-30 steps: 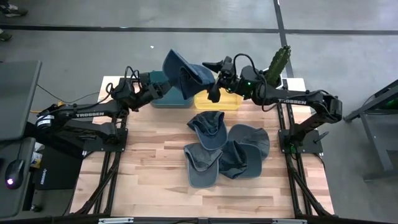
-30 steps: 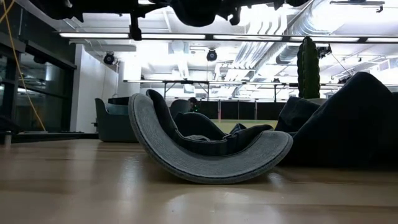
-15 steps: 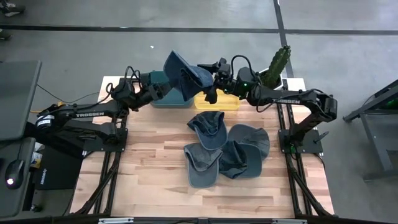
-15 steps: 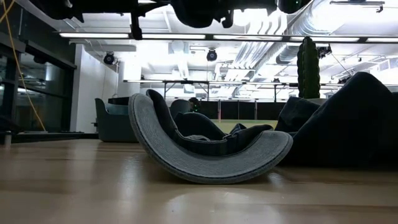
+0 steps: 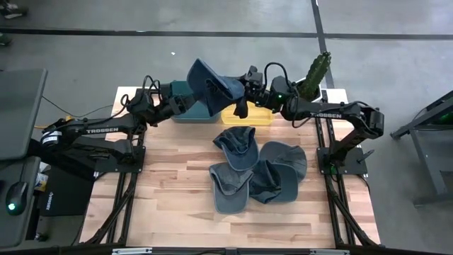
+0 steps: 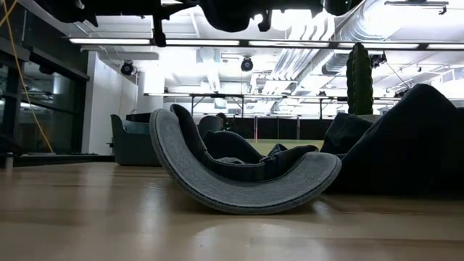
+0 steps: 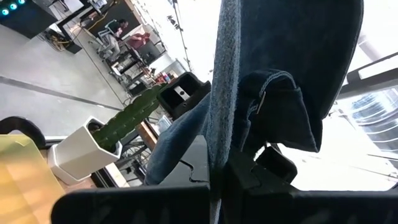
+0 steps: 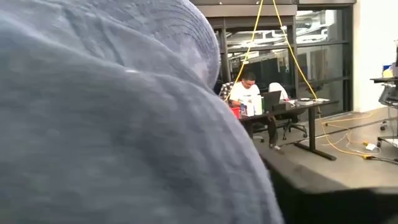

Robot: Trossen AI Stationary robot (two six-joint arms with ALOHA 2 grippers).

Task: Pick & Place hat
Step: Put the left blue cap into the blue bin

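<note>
Hanging between both arms, the hat point(image 5: 211, 85) is pinched by the left claw point(image 5: 190, 99); right claw point(image 5: 244, 79) touches it, grip unclear.

Both arms reach inward over the table's far edge, left gripper point(image 5: 192, 99) clamped shut, right gripper point(image 5: 245, 79) seemingly part-closed.

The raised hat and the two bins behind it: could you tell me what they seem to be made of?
Raised hat: soft blue denim-like cloth, matte, folding limply, stitched seams showing in the left wrist view. Yellow bin and teal bin: probably moulded plastic, judging by their smooth, uniform colour and rigid rims.
</note>
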